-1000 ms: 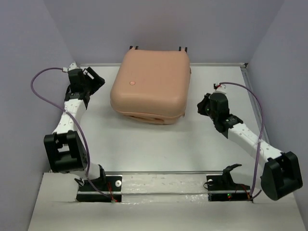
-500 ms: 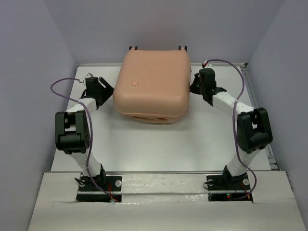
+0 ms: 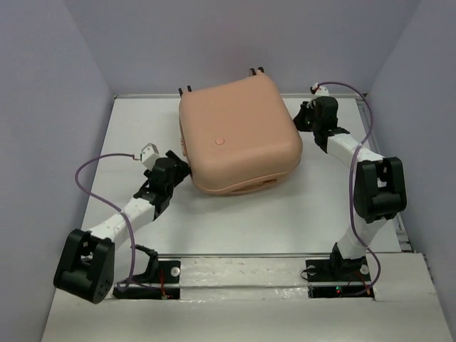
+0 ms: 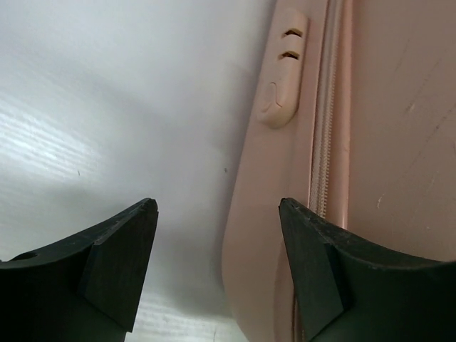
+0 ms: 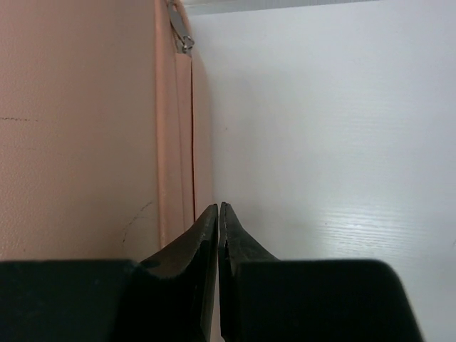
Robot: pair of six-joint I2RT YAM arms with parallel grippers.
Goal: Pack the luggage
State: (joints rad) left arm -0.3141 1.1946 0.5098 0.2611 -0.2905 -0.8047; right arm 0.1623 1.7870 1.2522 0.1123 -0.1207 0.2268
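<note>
The luggage (image 3: 239, 135), a peach-pink hard-shell suitcase, lies closed and flat on the table, turned a little so its wheels point to the back. My left gripper (image 3: 176, 173) is open at its near left corner; in the left wrist view the fingers (image 4: 121, 249) stand wide apart and empty, with the suitcase side (image 4: 285, 178) and its zipper between and beyond them. My right gripper (image 3: 305, 121) is shut and empty against the suitcase's right side; in the right wrist view its tips (image 5: 219, 208) meet beside the zipper seam (image 5: 174, 142).
White table (image 3: 214, 221) boxed in by lilac walls on three sides. A metal rail (image 3: 242, 255) runs along the near edge by the arm bases. A zipper pull (image 5: 183, 32) shows at the top of the right wrist view.
The suitcase has turned counterclockwise and shifted right. My left arm swung down from its left side to its near left corner. My right gripper moved toward the back along the right side.
</note>
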